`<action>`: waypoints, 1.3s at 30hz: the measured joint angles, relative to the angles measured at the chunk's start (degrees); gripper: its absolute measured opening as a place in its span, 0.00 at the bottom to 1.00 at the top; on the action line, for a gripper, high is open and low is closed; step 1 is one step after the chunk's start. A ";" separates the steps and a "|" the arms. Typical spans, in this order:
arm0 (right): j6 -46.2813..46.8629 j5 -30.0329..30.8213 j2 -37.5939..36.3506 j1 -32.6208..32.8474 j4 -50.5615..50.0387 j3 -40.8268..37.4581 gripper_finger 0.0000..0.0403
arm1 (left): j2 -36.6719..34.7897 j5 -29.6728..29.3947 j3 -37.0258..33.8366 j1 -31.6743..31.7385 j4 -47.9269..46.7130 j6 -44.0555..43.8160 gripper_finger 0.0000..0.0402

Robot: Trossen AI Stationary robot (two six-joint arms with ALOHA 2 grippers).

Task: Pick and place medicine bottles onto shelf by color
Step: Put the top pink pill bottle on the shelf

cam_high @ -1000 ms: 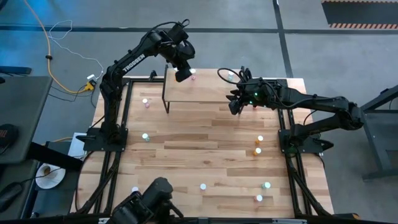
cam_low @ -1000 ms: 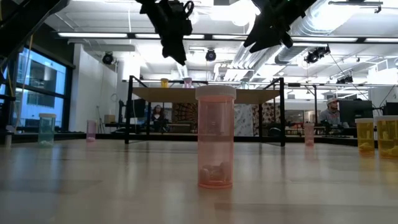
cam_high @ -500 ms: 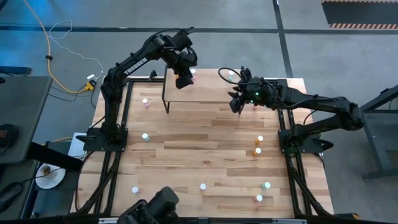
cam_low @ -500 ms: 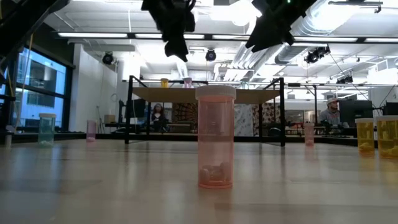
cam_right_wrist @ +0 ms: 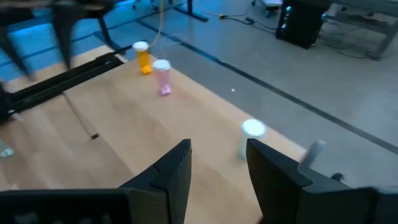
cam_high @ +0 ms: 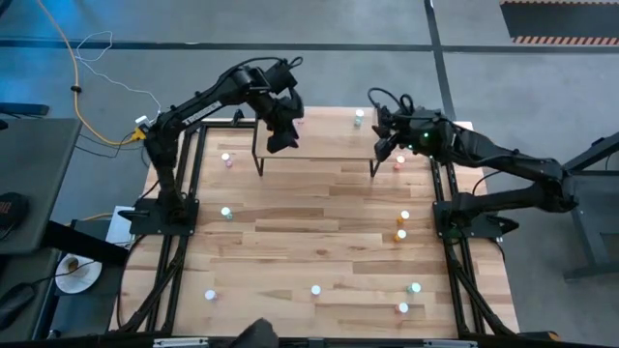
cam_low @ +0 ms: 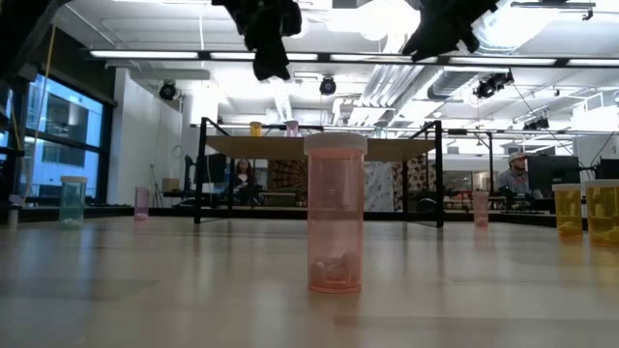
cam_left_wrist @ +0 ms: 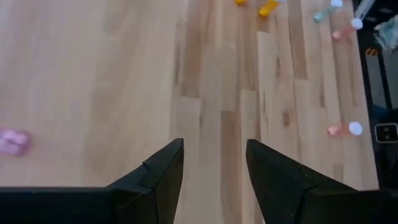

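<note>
The shelf (cam_high: pixel 319 140) stands at the table's far middle. An orange bottle (cam_right_wrist: pixel 143 57), a pink bottle (cam_right_wrist: pixel 161 76) and a teal bottle (cam_right_wrist: pixel 251 138) stand upright on its top. More bottles stand scattered on the table, among them a pink one (cam_low: pixel 335 215) close to the low camera. My left gripper (cam_high: pixel 281 141) hangs open and empty above the shelf's left part; its fingers show apart in the left wrist view (cam_left_wrist: pixel 214 177). My right gripper (cam_high: pixel 384 150) is open and empty above the shelf's right end, near the teal bottle; it also shows in its own wrist view (cam_right_wrist: pixel 217 174).
On the table stand a pink bottle (cam_high: pixel 227 159) and a teal one (cam_high: pixel 225 212) at the left, two orange ones (cam_high: pixel 401 226) at the right, a pink one (cam_high: pixel 397 162) by the right arm, and several along the near edge (cam_high: pixel 315 289). People sit in the room behind (cam_low: pixel 518 166).
My left gripper has risen a little and drifted toward the table's near edge over the shelf, staying open. My right gripper has gone up and toward the table's far right, from the shelf's near right corner to its right end. No bottle has moved.
</note>
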 joint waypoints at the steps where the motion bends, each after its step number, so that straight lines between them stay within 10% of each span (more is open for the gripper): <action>1: -0.04 -0.01 -0.37 -0.69 -0.43 0.00 0.36 | -1.32 0.09 -1.70 -0.29 0.58 -0.01 0.41; 27: 3.04 -1.72 -1.45 -13.53 -13.80 0.00 0.50 | -35.93 -10.29 -36.67 -11.05 26.38 -15.80 0.41; 39: 11.50 -15.91 -1.46 -11.51 -25.03 0.00 0.50 | -47.38 -14.48 -49.20 -14.64 36.17 -22.46 0.41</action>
